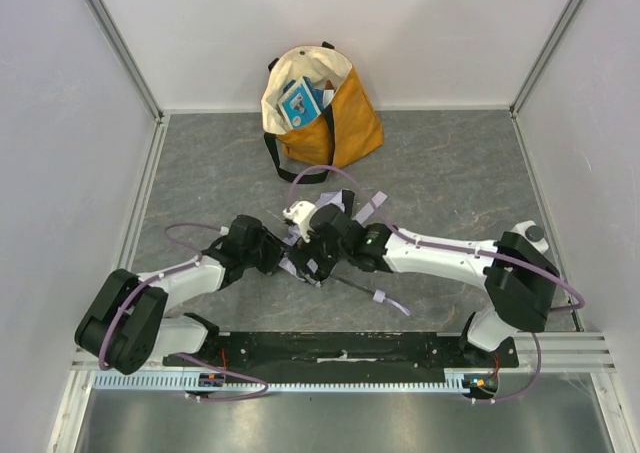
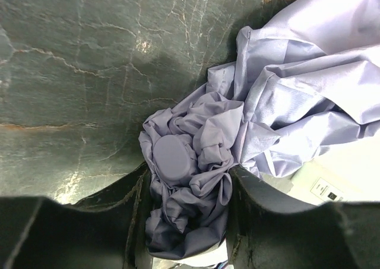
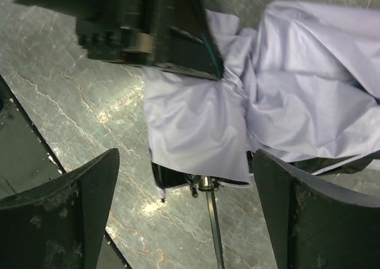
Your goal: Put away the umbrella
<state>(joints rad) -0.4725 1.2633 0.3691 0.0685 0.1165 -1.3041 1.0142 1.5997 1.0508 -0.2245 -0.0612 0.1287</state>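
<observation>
My left gripper (image 2: 187,189) pinched the crumpled satin-like lavender-white umbrella (image 2: 285,103) at mid-table; my right gripper (image 3: 187,162) hung spread above its slim metal shaft (image 3: 214,227). Veined grey stone-look tabletop (image 1: 450,163) lay open on both sides; a mustard-and-cream cloth tote bag (image 1: 345,123) stood at the far edge.

Bright, even light; table (image 2: 139,43) glares slightly.

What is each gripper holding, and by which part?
The left gripper pinches the umbrella by the bunched fabric at its capped tip; the right gripper is open, holding nothing.
</observation>
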